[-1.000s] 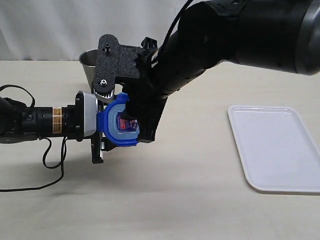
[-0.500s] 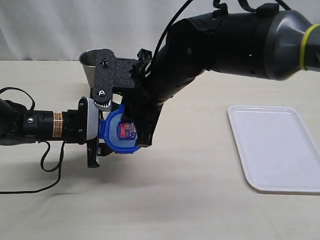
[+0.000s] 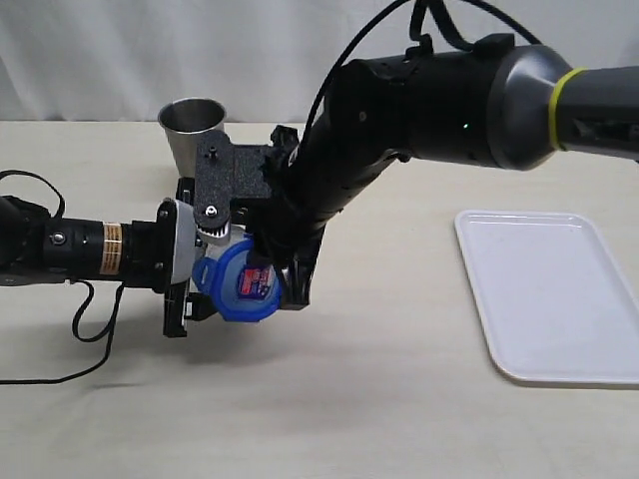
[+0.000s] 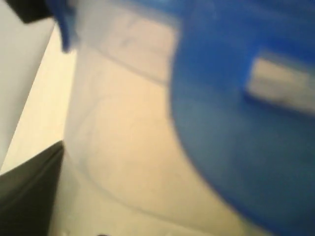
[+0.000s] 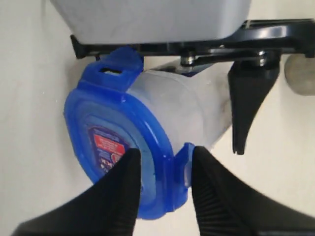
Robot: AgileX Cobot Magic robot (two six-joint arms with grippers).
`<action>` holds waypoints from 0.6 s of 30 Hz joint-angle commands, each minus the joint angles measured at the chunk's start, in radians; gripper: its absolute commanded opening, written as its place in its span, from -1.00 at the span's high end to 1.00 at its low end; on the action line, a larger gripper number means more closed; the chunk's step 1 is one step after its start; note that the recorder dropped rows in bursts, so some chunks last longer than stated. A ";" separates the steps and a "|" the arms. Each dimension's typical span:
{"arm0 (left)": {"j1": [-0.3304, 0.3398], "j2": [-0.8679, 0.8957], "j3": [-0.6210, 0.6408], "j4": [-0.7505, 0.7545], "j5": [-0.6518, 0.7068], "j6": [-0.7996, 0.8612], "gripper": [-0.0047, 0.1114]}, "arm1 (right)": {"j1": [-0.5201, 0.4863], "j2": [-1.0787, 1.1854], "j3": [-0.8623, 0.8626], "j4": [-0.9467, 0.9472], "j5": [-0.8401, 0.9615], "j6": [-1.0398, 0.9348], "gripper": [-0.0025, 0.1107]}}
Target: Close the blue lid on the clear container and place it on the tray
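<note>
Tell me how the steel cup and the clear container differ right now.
The steel cup stands upright on the table; the clear container is tipped on its side. The cup is opaque metal and tapers downward; the container is translucent plastic with straighter walls. The cup's mouth is open; the container's mouth carries the blue lid. Both are narrow, hollow vessels.

- Exterior view: bright, even light from above, and a sharp picture. Soft shadows lie on the counter (image 3: pixel 379 419) toward its near edge.
- Left wrist view: heavily blurred. The blue lid (image 4: pixel 246 147) and the clear container (image 4: pixel 123 113) are out of focus.
- Right wrist view: sharp and evenly lit.
</note>
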 commanded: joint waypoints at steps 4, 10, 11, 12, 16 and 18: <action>-0.021 -0.017 -0.002 -0.048 -0.254 -0.145 0.92 | 0.018 0.063 0.030 0.047 0.063 0.003 0.40; -0.021 -0.017 -0.002 -0.084 -0.244 -0.250 0.92 | 0.005 0.016 -0.021 -0.170 0.039 0.268 0.40; -0.021 -0.017 -0.002 -0.093 -0.222 -0.271 0.92 | 0.002 0.010 -0.031 -0.199 0.039 0.310 0.40; -0.021 -0.017 -0.002 -0.101 -0.209 -0.299 0.92 | -0.007 0.003 -0.039 -0.235 0.039 0.353 0.40; -0.021 -0.019 -0.002 -0.146 -0.115 -0.382 0.92 | -0.051 -0.022 -0.062 -0.251 0.039 0.426 0.40; -0.021 -0.019 -0.002 -0.164 -0.072 -0.418 0.92 | -0.082 -0.029 -0.071 -0.251 0.037 0.485 0.40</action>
